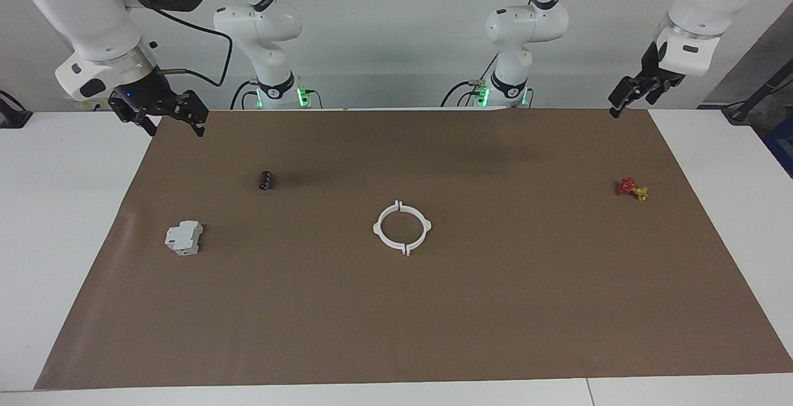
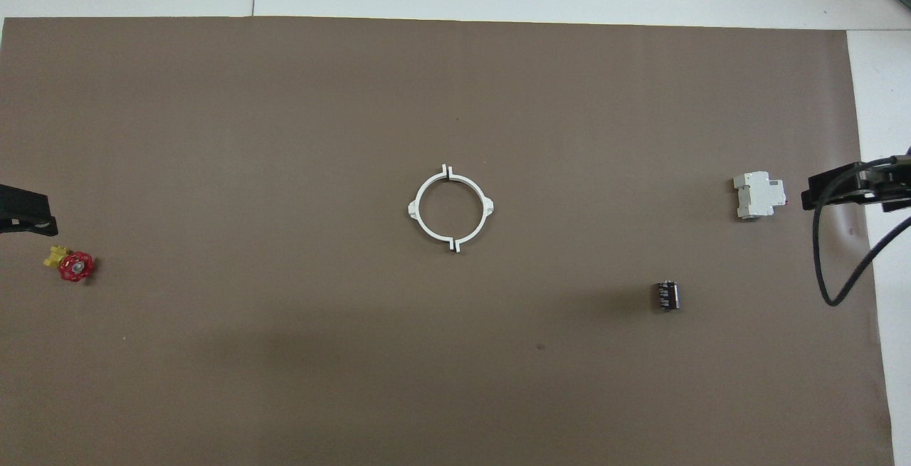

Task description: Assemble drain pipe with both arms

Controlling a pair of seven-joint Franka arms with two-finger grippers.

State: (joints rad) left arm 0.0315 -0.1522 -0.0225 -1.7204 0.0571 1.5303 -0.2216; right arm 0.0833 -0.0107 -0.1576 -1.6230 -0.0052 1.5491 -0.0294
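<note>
The drain pipe's two white half-ring pieces (image 1: pixel 402 227) lie together as one flat ring in the middle of the brown mat, with small gaps where their end tabs meet; the ring also shows in the overhead view (image 2: pixel 451 208). My left gripper (image 1: pixel 624 101) hangs raised over the middle of the mat's edge at the left arm's end, holding nothing that I can see; only its tip (image 2: pixel 25 208) shows in the overhead view. My right gripper (image 1: pixel 175 127) is open and empty, raised over the middle of the mat's edge at the right arm's end, and shows in the overhead view (image 2: pixel 818 192).
A grey boxy block (image 1: pixel 184 237) (image 2: pixel 759 196) and a small dark ribbed part (image 1: pixel 266 180) (image 2: pixel 667 295) lie toward the right arm's end. A red-and-yellow piece (image 1: pixel 632 188) (image 2: pixel 71 265) lies toward the left arm's end. The brown mat (image 1: pixel 396 319) covers the white table.
</note>
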